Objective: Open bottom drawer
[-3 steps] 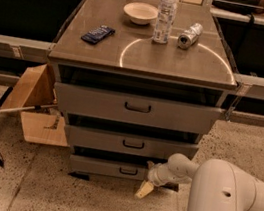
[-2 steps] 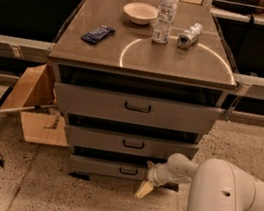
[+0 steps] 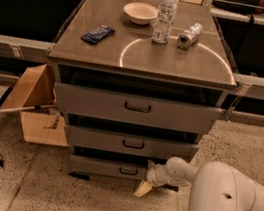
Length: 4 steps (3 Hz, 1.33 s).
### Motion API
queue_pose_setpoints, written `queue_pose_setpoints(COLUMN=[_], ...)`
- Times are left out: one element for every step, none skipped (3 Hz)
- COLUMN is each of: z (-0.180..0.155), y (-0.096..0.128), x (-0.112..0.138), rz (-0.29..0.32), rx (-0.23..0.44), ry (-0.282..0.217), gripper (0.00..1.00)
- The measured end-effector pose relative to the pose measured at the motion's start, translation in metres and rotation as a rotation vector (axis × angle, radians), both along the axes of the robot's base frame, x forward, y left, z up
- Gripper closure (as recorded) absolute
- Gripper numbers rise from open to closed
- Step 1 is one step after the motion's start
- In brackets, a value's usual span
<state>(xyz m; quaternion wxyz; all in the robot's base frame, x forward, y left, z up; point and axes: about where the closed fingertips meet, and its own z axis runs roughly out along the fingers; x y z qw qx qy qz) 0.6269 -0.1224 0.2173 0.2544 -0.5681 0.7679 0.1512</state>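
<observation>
Down low we find the bottom drawer (image 3: 96, 166), the lowest of three in the grey cabinet (image 3: 145, 59), with its black handle (image 3: 128, 170) at the middle of the front. The gripper (image 3: 147, 179) sits at the right end of that front, just beside the handle. It is open. The white arm (image 3: 221, 204) reaches in from the right.

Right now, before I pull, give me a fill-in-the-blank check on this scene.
The gripper is by the ___ end of the bottom drawer, in camera view. The cabinet has ___ drawer fronts. The can lies on its ___ beside the upright bottle. Missing: right; three; side.
</observation>
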Motion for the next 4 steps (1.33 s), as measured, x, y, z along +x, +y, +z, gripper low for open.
queue_pose_setpoints(z=[-0.007, -0.019, -0.032, -0.032], y=[-0.004, -0.010, -0.011, -0.011], x=[0.008, 0.013, 0.022, 0.022], rz=[-0.022, -0.031, -0.021, -0.021], rx=[0.008, 0.057, 0.105, 0.105], ry=[-0.024, -0.008, 0.046, 0.046], gripper=[0.00, 0.00, 0.00, 0.00])
